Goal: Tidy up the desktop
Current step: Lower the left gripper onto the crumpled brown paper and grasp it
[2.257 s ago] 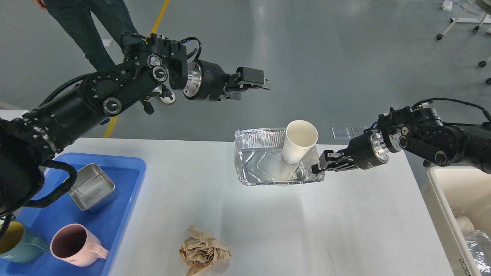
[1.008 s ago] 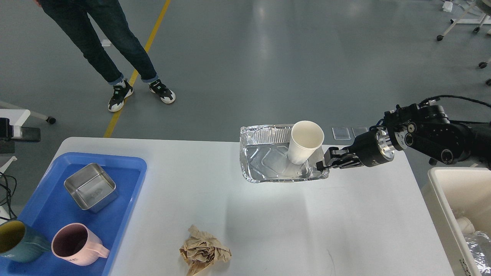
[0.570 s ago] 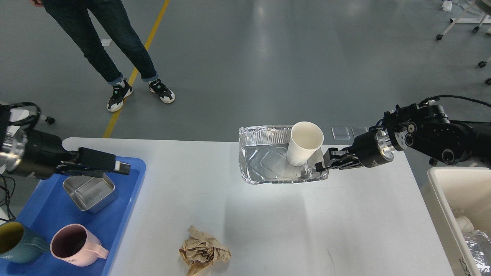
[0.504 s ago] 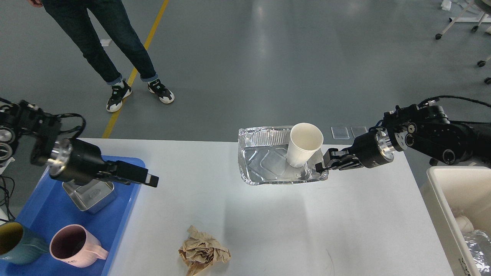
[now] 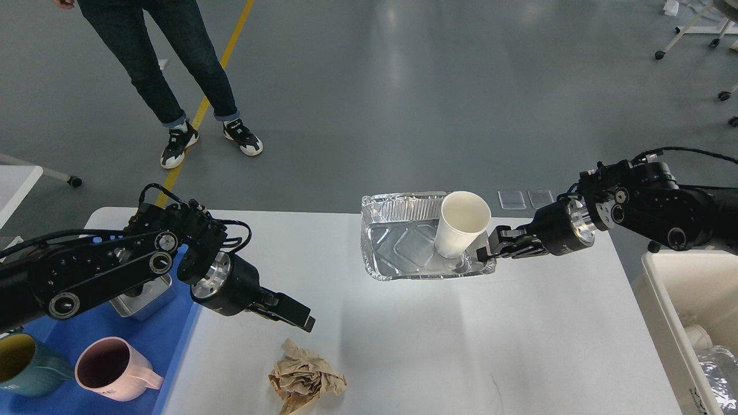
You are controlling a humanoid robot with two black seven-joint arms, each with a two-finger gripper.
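Note:
The white desktop [image 5: 461,346] fills the lower view. My right gripper [image 5: 483,252] is shut on the right rim of a foil tray [image 5: 403,245] and holds it well above the desktop's far side. A white paper cup [image 5: 461,225] leans tilted inside the tray at its right end. A crumpled brown paper ball [image 5: 305,377] lies on the desktop near the front edge. My left gripper [image 5: 302,321] points down and right, just above and left of the paper ball, apart from it. Its fingers look like one dark block.
A blue plastic tray [image 5: 173,340] on the left holds a square steel container [image 5: 147,297], a pink mug [image 5: 109,369] and a teal mug [image 5: 23,363]. A cream bin [image 5: 663,323] stands at the right with foil and a cup inside. A person [image 5: 173,75] stands beyond the far left corner.
My left arm has swung in from the left, over the blue tray, down toward the paper ball. My right gripper has kept its hold on the foil tray, which shifted slightly right.

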